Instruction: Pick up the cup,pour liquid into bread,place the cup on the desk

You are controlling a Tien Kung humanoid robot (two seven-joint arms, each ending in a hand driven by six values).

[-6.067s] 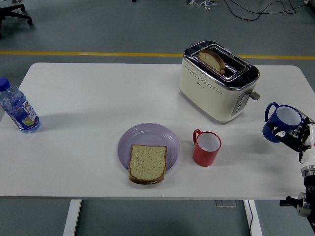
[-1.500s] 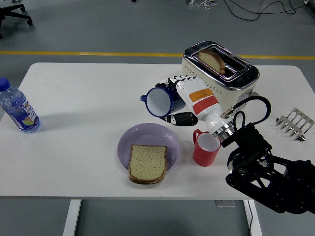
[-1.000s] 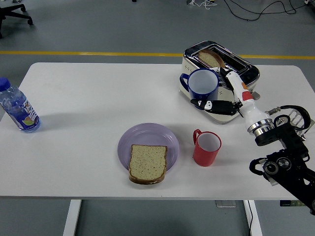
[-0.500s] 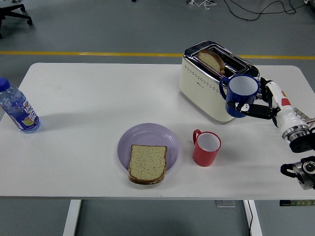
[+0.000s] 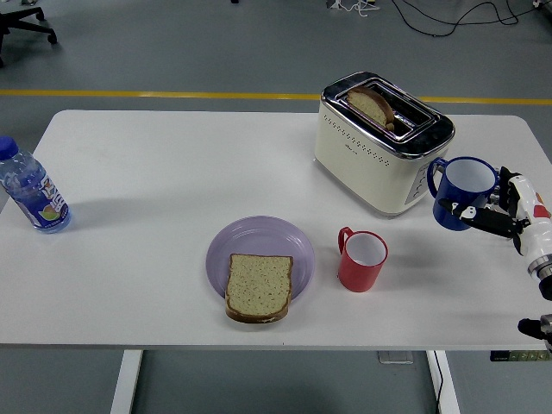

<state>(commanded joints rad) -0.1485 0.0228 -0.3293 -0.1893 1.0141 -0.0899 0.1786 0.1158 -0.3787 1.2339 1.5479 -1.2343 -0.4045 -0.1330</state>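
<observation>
Head view: the right hand (image 5: 493, 214) grips the blue cup (image 5: 463, 191) upright, just right of the cream toaster (image 5: 378, 147); bread slice (image 5: 258, 286) lies on the purple plate (image 5: 260, 237); bottle (image 5: 30, 188) label unreadable

Grey floor (image 5: 172, 52); yellow line (image 5: 155, 93); perhaps an office chair (image 5: 26, 26)

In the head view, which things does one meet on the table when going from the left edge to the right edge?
water bottle → purple plate with the bread slice on it → red cup → blue cup → right hand holding that cup. The toaster is left out, since it spans above the red cup.
</observation>
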